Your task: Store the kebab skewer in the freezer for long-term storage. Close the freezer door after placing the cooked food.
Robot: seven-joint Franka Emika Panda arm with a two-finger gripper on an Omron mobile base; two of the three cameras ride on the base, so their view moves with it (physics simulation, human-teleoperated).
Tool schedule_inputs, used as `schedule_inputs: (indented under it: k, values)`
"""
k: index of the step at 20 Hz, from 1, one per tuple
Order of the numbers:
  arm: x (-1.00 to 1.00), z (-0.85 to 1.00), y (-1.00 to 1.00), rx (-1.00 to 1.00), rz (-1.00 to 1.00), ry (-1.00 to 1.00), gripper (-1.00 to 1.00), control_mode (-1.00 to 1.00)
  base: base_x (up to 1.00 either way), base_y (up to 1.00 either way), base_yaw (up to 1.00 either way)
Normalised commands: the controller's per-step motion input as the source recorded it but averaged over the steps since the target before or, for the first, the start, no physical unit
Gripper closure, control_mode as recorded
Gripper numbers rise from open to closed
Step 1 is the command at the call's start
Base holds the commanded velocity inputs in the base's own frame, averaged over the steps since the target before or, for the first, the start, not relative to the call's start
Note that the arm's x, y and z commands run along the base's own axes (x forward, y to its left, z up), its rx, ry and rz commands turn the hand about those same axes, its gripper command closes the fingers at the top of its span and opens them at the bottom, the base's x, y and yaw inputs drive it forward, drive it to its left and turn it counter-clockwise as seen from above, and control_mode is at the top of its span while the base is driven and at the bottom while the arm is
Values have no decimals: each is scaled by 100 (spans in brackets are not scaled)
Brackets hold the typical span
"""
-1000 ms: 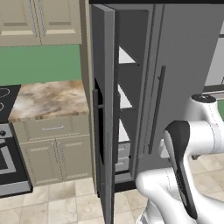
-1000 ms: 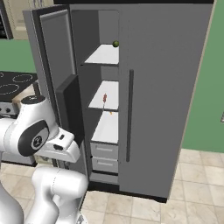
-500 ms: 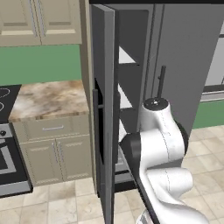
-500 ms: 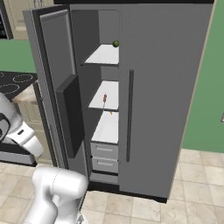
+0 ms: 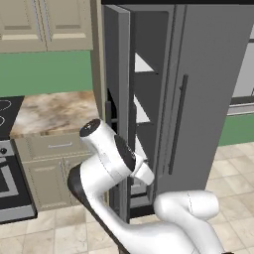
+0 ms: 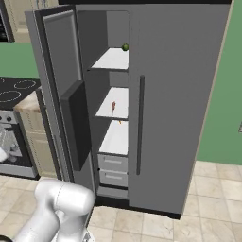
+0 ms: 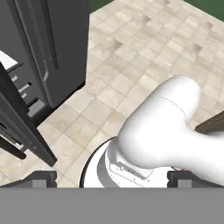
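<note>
The freezer (image 6: pixel 111 61) stands open, its white shelves and two grey drawers (image 6: pixel 113 163) showing. On the middle shelf lies the kebab skewer (image 6: pixel 113 107), a thin stick with red-brown chunks. The freezer door (image 6: pixel 61 94) is swung wide to the left, and I see it edge-on as a dark slab (image 5: pixel 116 99) in the left base view. My arm (image 5: pixel 106 158) is folded low in front of that door. In the hand view my gripper (image 7: pixel 112 178) is open and holds nothing, its fingertips (image 7: pixel 43 177) far apart, looking down at the floor tiles beside the door's lower edge (image 7: pixel 26 131).
A small green fruit (image 6: pixel 125 47) sits on the top shelf. The plain fridge door (image 6: pixel 175 104) with its dark bar handle (image 6: pixel 140 125) is shut. A marble counter (image 5: pixel 54 111) over beige cabinets and a stove (image 6: pixel 14 92) lie left of the freezer door.
The arm has swung from the right across to the left and folded down low in front of the open door. The skewer and the door have not moved.
</note>
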Motion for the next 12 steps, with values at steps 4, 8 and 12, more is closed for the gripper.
schedule_inputs:
  k: [4,8,12]
  values:
    - [34,0,76,-8,-20,0,-100,-100,0,0,0]
    - [39,-9,28,0,-17,-10,-100,-100,0,0,0]
    - [44,-50,-1,-10,-18,-18,-100,-100,0,0,0]
